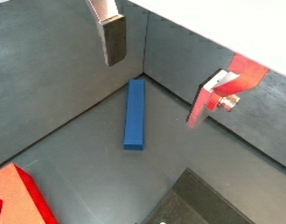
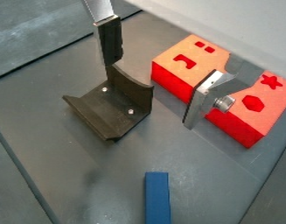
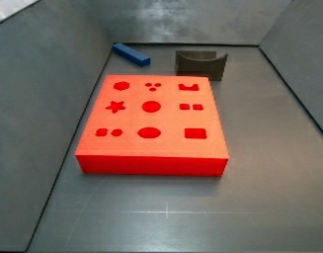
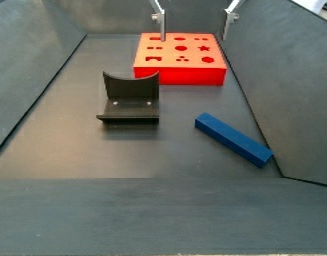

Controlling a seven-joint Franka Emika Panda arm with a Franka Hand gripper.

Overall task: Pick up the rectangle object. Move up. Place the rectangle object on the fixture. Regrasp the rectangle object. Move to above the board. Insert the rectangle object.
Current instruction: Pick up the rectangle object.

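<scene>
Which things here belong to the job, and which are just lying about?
Job:
- rectangle object, flat on the floor
- fixture, nothing on it
- board, holes unfilled
- gripper, open, high above the floor between the rectangle object and the fixture, holding nothing

Lying about:
- nothing else in view

Gripper (image 2: 156,87), wrist views: both fingers are flat silver plates with dark pads, spread wide apart with nothing between them. One finger (image 1: 111,35) hangs straight, its dark pad facing inward; the opposite finger (image 1: 215,96) shows its silver plate and a small bolt. In a side view only the two fingertips (image 4: 158,18) enter at the upper edge, held high; the arm itself lies out of view.
</scene>
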